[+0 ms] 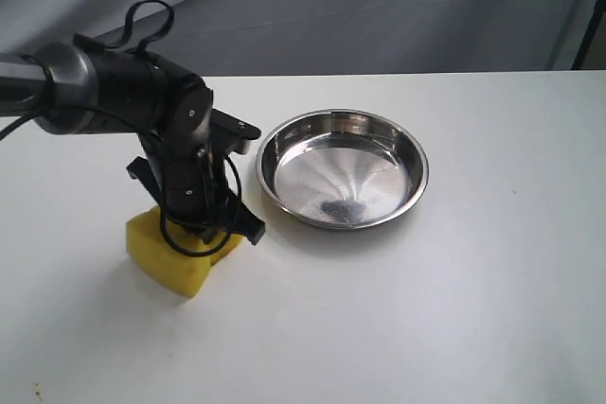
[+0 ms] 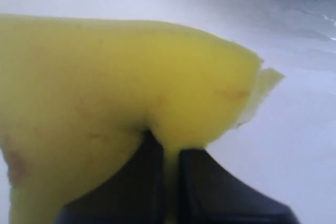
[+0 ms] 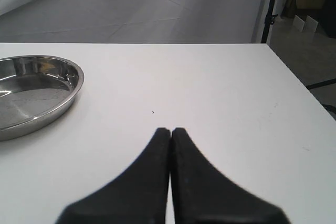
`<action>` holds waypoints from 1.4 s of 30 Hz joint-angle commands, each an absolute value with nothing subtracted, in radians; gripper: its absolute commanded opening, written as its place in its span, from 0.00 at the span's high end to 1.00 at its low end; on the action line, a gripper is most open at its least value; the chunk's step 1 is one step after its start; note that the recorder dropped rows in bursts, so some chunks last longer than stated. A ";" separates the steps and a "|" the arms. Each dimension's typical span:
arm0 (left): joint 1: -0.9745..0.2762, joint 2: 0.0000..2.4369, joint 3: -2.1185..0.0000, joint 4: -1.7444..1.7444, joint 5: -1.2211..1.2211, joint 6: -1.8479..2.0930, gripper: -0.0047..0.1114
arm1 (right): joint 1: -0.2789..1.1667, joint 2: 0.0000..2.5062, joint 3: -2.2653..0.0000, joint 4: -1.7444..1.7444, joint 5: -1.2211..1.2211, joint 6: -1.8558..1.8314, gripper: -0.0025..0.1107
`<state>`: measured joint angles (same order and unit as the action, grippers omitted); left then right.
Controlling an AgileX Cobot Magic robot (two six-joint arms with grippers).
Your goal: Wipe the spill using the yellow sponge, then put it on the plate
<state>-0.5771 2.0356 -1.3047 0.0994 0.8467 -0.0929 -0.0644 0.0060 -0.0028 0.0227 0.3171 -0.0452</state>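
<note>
The yellow sponge (image 1: 180, 260) rests on the white table left of the plate (image 1: 343, 167), pressed down under my left gripper (image 1: 204, 234), which is shut on the sponge's top edge. In the left wrist view the sponge (image 2: 121, 93) fills most of the picture, pinched between the two black fingers (image 2: 142, 182) of the left gripper (image 2: 171, 148). The plate (image 3: 68, 95) is a shiny steel dish with nothing in it. My right gripper (image 3: 170, 129) is shut on nothing, above bare table to the plate's right. The spill is hidden; no puddle shows.
The white table (image 1: 454, 309) ends at a far edge behind the plate, with a grey backdrop beyond. A few tiny brown specks (image 1: 36, 389) lie at the near left corner. The table's right edge (image 3: 289, 77) drops to a floor with a stand.
</note>
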 commanded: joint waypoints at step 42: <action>-0.631 2.051 -1.297 -0.020 0.834 -0.135 0.96 | -0.070 0.000 0.000 0.011 0.301 -0.050 0.98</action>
<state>-0.6914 2.0393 -1.3047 -0.0667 0.8277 -0.1234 -0.0644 0.0060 -0.0028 0.0227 0.3171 -0.0452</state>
